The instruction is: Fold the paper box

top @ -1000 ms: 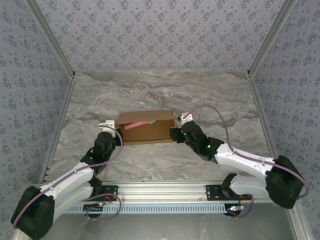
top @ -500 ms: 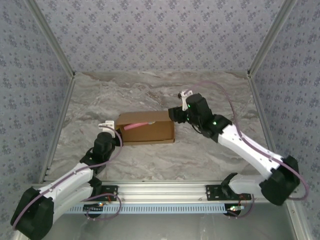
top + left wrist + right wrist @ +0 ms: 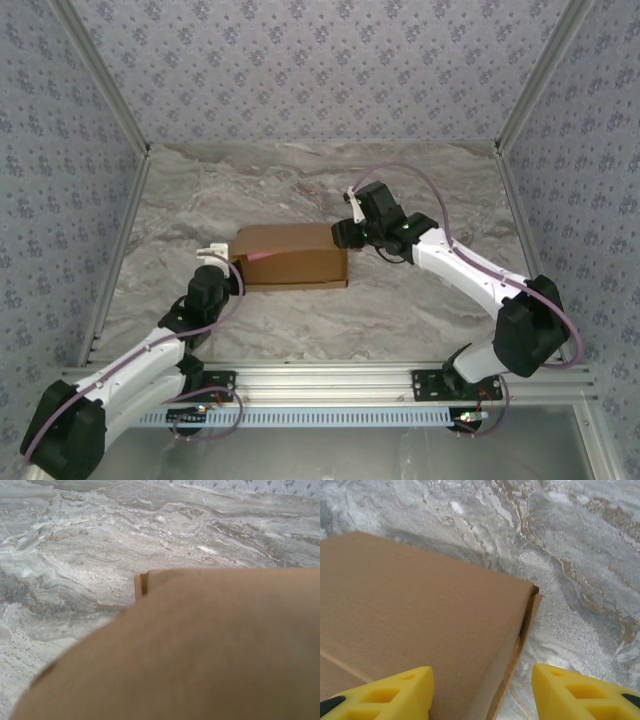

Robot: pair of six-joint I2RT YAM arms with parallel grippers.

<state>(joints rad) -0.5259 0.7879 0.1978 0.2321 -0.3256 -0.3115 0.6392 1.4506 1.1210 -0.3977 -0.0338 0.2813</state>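
From above, the paper box (image 3: 292, 262) is seen in the middle of the counter (image 3: 420, 300). The left tool (image 3: 226, 262) is at its left end, and its grip cannot be told. The right tool (image 3: 342, 234) is at the far right corner. At the left wrist, the cardboard is seen close. At the right wrist, the yellow fingers (image 3: 385, 692) are spread, released, above the box's corner.

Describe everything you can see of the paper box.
The paper box is plain brown cardboard, a small rectangular carton lying flat on the marble table. Its top flap is almost down, leaving a pink sliver visible inside. The open right claw straddles its right end; the left claw sits at its left end.
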